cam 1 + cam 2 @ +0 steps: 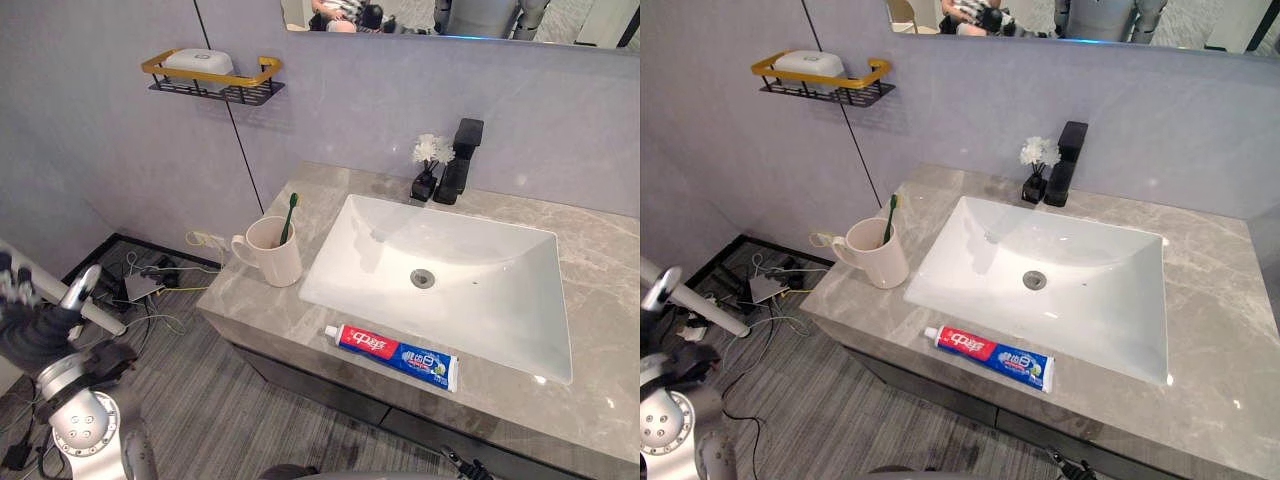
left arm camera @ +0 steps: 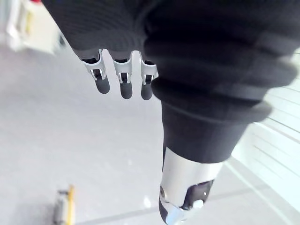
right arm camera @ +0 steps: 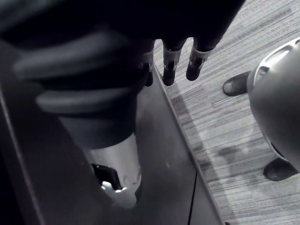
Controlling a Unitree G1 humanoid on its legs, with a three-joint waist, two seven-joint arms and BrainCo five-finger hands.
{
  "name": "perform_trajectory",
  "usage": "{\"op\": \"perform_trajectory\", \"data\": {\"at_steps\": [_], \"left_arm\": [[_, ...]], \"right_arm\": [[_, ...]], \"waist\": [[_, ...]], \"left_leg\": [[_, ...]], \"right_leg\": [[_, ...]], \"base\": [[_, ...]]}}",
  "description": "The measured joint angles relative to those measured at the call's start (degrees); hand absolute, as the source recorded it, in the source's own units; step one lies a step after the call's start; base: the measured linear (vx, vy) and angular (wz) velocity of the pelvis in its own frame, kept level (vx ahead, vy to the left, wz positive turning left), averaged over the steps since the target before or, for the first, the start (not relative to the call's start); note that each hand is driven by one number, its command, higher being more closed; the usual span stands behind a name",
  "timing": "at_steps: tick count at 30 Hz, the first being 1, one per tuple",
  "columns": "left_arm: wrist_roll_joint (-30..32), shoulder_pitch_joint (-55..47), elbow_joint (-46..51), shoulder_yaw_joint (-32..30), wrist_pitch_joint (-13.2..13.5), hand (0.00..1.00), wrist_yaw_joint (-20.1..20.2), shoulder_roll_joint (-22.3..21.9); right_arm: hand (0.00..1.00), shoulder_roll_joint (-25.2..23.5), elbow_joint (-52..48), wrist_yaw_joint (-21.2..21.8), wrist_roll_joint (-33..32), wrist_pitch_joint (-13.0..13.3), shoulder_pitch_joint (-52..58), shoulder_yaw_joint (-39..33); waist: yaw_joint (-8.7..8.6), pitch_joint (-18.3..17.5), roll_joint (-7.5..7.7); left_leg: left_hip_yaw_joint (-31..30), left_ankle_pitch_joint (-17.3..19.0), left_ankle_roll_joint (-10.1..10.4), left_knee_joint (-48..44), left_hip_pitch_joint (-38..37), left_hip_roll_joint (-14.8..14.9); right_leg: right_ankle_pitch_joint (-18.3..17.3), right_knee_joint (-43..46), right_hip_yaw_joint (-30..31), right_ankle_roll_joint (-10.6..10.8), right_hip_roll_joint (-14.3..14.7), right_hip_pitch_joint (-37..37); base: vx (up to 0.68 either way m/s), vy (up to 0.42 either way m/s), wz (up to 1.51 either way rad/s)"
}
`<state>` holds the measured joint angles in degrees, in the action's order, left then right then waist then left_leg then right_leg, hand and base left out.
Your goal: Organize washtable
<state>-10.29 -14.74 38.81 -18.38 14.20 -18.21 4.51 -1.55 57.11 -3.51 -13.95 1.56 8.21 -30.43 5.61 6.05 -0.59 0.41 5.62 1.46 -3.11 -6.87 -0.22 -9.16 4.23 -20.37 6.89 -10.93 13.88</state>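
A red, white and blue toothpaste tube point(image 1: 390, 357) lies flat on the grey marble counter point(image 1: 600, 300), along its front edge before the white sink point(image 1: 470, 250). Left of the sink stands a cream mug point(image 1: 272, 250) with a green toothbrush point(image 1: 290, 215) upright in it. My left hand point(image 1: 40, 325) is raised at the far left, away from the counter. Its fingers point(image 2: 122, 79) are straight and hold nothing. My right hand point(image 3: 194, 63) hangs beside the dark cabinet front, above the floor, fingers relaxed and empty.
A black faucet point(image 1: 460, 160) and a small dark vase of white flowers point(image 1: 430, 165) stand behind the sink. A black and gold wall shelf point(image 1: 212, 88) carries a white soap box. Cables and a power strip point(image 1: 150, 285) lie on the floor left of the cabinet.
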Motion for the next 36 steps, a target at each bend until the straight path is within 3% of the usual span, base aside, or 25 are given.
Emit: {"op": "perform_trajectory", "data": {"at_steps": [6, 11, 19, 24, 36], "left_arm": [[3.9, -0.4, 5.2, 12.2, 1.3, 0.00, 3.1, 0.6], [7.6, -0.5, 7.1, 23.3, 1.5, 0.00, 6.4, 5.6], [16.5, 2.4, -2.6, 39.3, 0.4, 0.00, 11.0, 12.0], [21.8, 2.5, -7.5, 41.5, -0.4, 0.00, 14.3, 14.5], [27.0, 5.0, -17.5, 42.4, -2.7, 0.00, 16.5, 17.6]], "right_arm": [[0.00, -0.3, 0.7, 0.2, 0.0, 0.0, 1.5, 0.1], [0.00, 1.3, 2.2, 0.2, 0.1, 0.2, 2.1, 2.2], [0.00, 3.1, 5.0, 0.2, 1.3, 0.4, 2.6, 2.3], [0.00, 3.8, 5.7, 0.2, 2.4, 0.4, 2.6, 3.5], [0.00, 4.3, 5.1, 0.5, 3.2, 0.3, 2.4, 4.4]], "waist": [[-0.27, -0.3, 0.38], [-1.30, -0.7, 0.45], [-1.81, -2.3, 0.06], [-1.78, -2.3, 0.12], [-2.52, -2.3, -0.13]], "left_leg": [[0.0, 0.0, 0.0, -0.9, 0.1, 0.0], [0.1, -0.1, 0.1, -0.9, 0.3, 0.3], [2.1, -0.4, 0.2, -0.6, 0.9, 0.5], [2.9, -1.1, 0.5, 0.6, 0.6, 0.9], [3.9, -4.4, 1.2, 6.1, -1.6, 2.1]], "right_leg": [[0.0, 0.0, 0.2, 0.0, 0.1, -0.1], [0.1, -0.1, 0.9, 0.0, 0.7, -0.4], [0.7, -0.4, 3.2, 0.0, 1.0, -2.2], [1.0, -0.3, 4.1, -0.3, 1.3, -3.2], [2.1, -1.1, 4.9, -1.4, 3.0, -3.9]], "base": [[-0.07, -0.004, -0.01], [-0.06, -0.014, -0.04], [0.00, -0.002, -0.14], [-0.04, -0.009, -0.08], [-0.06, -0.027, -0.06]]}}
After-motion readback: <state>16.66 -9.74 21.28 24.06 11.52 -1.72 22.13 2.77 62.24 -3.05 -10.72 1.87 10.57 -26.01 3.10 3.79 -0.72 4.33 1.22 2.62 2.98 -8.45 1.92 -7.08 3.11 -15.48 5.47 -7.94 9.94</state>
